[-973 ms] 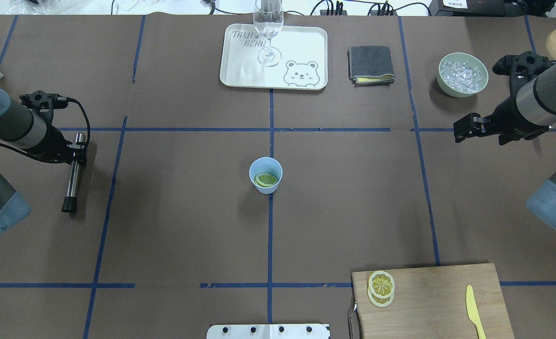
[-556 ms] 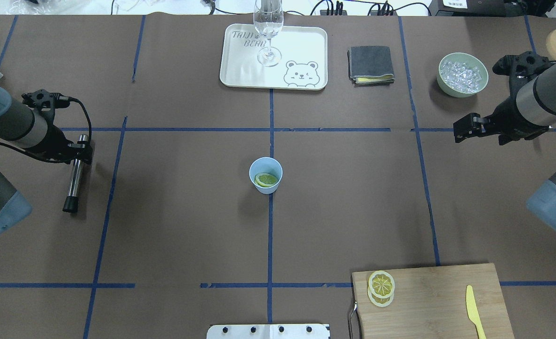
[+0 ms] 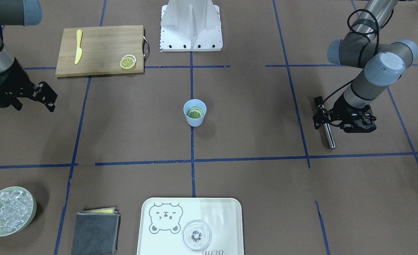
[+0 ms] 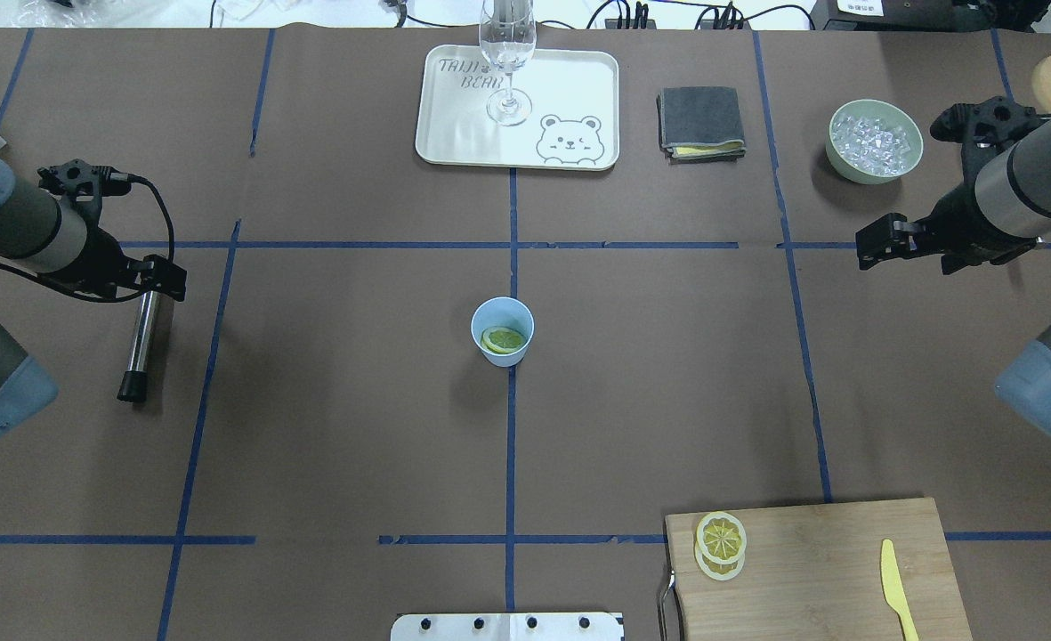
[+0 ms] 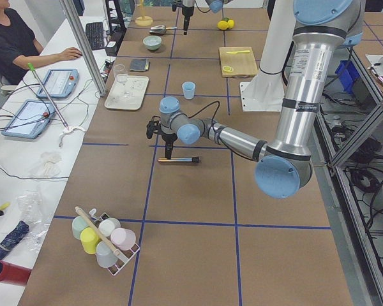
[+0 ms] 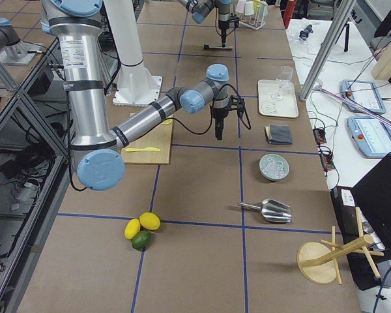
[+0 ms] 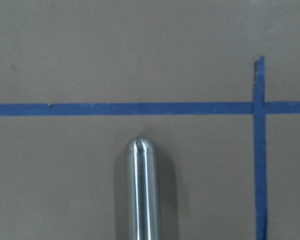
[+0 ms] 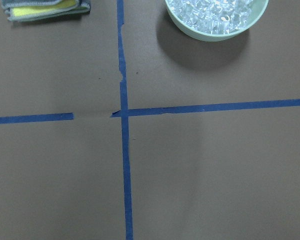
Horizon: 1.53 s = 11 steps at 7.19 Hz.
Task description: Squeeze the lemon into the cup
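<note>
The light-blue cup point(image 4: 502, 331) stands at the table's middle with a lemon slice point(image 4: 502, 339) lying inside it; both show in the front view too, the cup point(image 3: 194, 118) and the slice point(image 3: 195, 112). Two more lemon slices point(image 4: 720, 545) are stacked on the cutting board point(image 4: 828, 570). My left gripper point(image 4: 158, 276) is open and empty, just above the far end of a steel muddler point(image 4: 140, 334) that lies on the table. The left wrist view shows the muddler's rounded end point(image 7: 141, 190). My right gripper point(image 4: 872, 242) is open and empty, far right of the cup.
A cream bear tray point(image 4: 578, 80) with a stemmed glass point(image 4: 507, 53) stands at the back. A folded grey cloth point(image 4: 701, 122) and a green bowl of ice point(image 4: 875, 141) are at the back right. A yellow knife point(image 4: 897, 588) lies on the board.
My left gripper has drawn off the muddler's end, mostly straight up. The muddler stays lying on the table. The right arm has barely moved.
</note>
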Each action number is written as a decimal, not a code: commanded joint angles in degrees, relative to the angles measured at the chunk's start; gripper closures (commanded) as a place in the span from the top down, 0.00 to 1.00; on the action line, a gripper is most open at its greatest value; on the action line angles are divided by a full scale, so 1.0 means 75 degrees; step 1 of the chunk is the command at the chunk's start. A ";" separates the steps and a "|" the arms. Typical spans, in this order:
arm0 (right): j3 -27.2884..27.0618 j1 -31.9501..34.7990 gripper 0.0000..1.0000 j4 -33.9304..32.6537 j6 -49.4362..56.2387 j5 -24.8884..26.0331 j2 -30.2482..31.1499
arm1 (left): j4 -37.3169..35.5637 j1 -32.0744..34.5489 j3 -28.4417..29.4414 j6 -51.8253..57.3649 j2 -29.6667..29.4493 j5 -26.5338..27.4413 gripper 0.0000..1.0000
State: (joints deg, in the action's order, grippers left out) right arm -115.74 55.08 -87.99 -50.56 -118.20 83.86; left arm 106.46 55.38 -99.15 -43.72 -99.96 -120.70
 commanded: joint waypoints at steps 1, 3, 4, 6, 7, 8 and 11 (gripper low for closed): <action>0.0091 0.0725 1.00 -0.0045 0.1678 -0.0200 0.0370 | -0.1242 0.1969 -0.0550 0.2709 0.0004 -0.0718 1.00; 0.1163 0.2980 1.00 -0.0103 0.4205 -0.1495 0.0771 | -0.1304 0.3588 0.0452 0.5277 0.0144 -0.0993 1.00; 0.1971 0.3758 1.00 -0.0115 0.5370 -0.1954 0.0702 | -0.1223 0.4269 0.1201 0.6195 0.0261 -0.1004 1.00; 0.2866 0.4070 1.00 -0.0127 0.5815 -0.2017 0.0619 | -0.1827 0.4861 0.1117 0.6661 0.0669 -0.1097 1.00; 0.2846 0.4082 1.00 -0.0127 0.5815 -0.2018 0.0607 | -0.1936 0.4862 0.0987 0.6638 0.0835 -0.1690 1.00; 0.2869 0.4082 1.00 -0.0127 0.5815 -0.2018 0.0619 | -0.1856 0.4838 0.0962 0.6614 0.0999 -0.1905 1.00; 0.2869 0.4035 1.00 -0.0080 0.5804 -0.2111 0.0619 | -0.1483 0.4791 0.0505 0.6602 0.1293 -0.1872 1.00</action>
State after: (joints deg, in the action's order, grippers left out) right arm -94.27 85.55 -88.77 -7.01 -133.71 88.50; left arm 93.54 91.38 -94.63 5.81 -91.12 -134.65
